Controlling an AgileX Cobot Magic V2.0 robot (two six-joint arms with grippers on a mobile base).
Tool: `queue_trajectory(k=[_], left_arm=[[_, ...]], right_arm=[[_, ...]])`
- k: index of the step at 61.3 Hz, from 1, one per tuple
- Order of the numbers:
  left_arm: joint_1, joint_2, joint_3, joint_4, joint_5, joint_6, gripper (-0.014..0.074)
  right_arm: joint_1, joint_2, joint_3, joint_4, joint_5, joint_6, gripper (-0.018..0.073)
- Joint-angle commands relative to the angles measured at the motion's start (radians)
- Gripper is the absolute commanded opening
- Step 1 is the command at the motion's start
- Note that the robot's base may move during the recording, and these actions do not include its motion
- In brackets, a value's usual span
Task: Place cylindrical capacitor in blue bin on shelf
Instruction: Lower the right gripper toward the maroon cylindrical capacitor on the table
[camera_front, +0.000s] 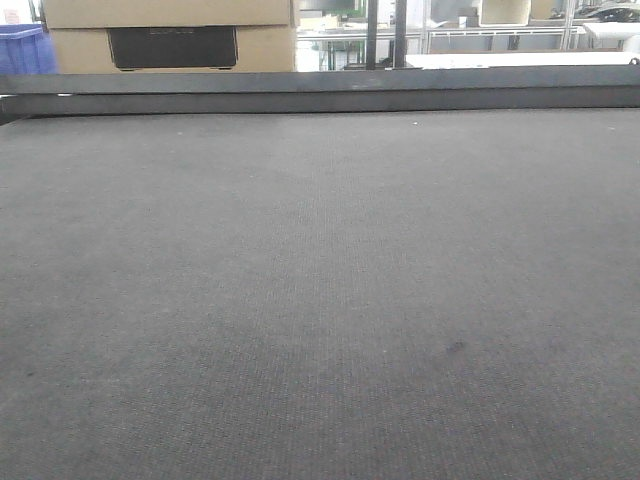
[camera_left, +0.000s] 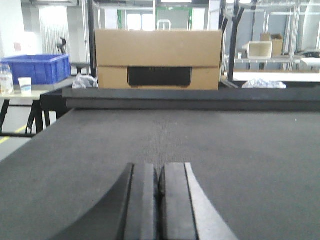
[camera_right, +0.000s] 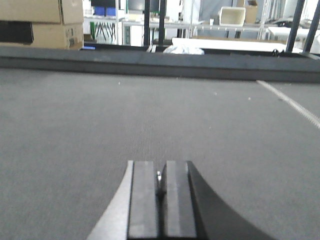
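Front view: dark grey felt-textured tabletop, brown cardboard box behind; cylindrical capacitor not in sight
Left wrist: left gripper pads pressed together, blue plastic crate far left
Right wrist: right gripper closed too, tiny glint between pads, can't identify
Capacitor likely light, rigid, slick, rolls; pinch mid-body, off the leads

We saw dark grey woven table top filling view. Raised dark rail ran along far edge. We noted small dark speck near right, pale line far right.
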Motion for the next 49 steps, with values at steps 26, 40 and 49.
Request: queue_trajectory(k=[26, 40, 49], left_arm=[[-0.006, 0.049, -0.338, -0.059, 0.158, -0.004, -0.0111], [-0.006, 0.251, -0.648, -0.013, 0.407, -0.004, -0.0029], [-0.006, 0.354, -0.709, -0.013, 0.442, -0.004, 0.0209]], right_arm=[[0.001, -0.003, -0.385, 0.008, 0.029, 0.001, -0.0066], [0.001, 0.205, -0.664, 0.008, 0.151, 0.001, 0.0295], [0.001, 0.342, -0.718, 0.008, 0.144, 0.001, 0.0507]])
